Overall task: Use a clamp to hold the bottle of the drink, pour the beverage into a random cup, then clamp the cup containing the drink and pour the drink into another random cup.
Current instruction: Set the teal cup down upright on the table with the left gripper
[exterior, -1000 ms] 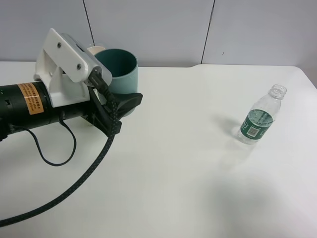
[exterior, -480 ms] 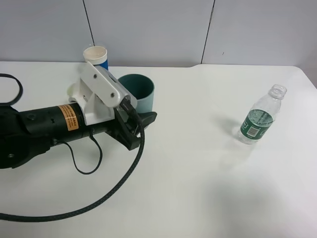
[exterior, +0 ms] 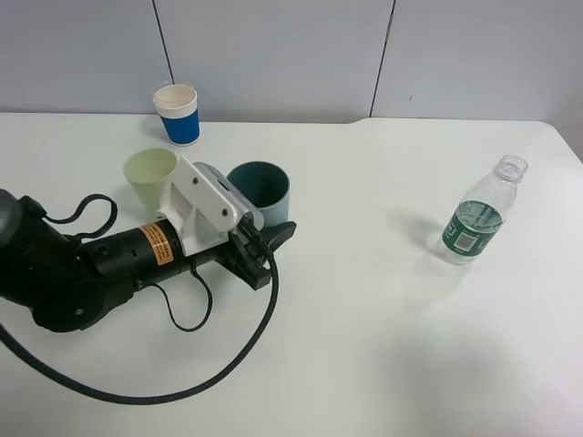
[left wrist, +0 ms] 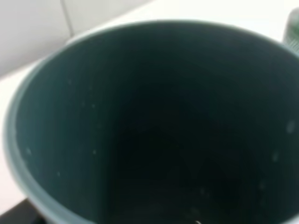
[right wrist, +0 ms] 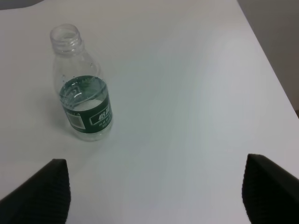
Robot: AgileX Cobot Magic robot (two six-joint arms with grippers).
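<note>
White table (exterior: 364, 346), seen from the high camera: four containers and one arm. Left arm (exterior: 82, 269): thick, black, orange label on its barrel, lying low and almost level over the table's left part, pointing toward the right and slightly away from the viewer; a white bracket sits on top near the wrist; a braided cable (exterior: 228, 364) loops from the wrist down across the table toward the near edge. Left gripper (exterior: 271, 238): jaws closed on the teal cup (exterior: 260, 191), one dark finger showing at the cup's near side by its base. Teal cup: upright on or just above the table (contact cannot be told), mouth open upward; the left wrist camera looks straight into its dark green inside (left wrist: 159, 140), where no liquid level can be made out. Pale yellow-green tumbler (exterior: 150, 176): upright, just beside the arm's bracket, left of the teal cup. Blue-and-white paper cup (exterior: 177, 114): upright near the far edge, behind the tumbler. Bottle (exterior: 478, 223): clear plastic, green label, no cap, upright at the table's right side, well apart from the cups. Right gripper (right wrist: 156, 191): free of the bottle (right wrist: 81, 93), its two dark fingertips set wide apart, holding nothing; a little liquid shows inside the bottle at label height.
</note>
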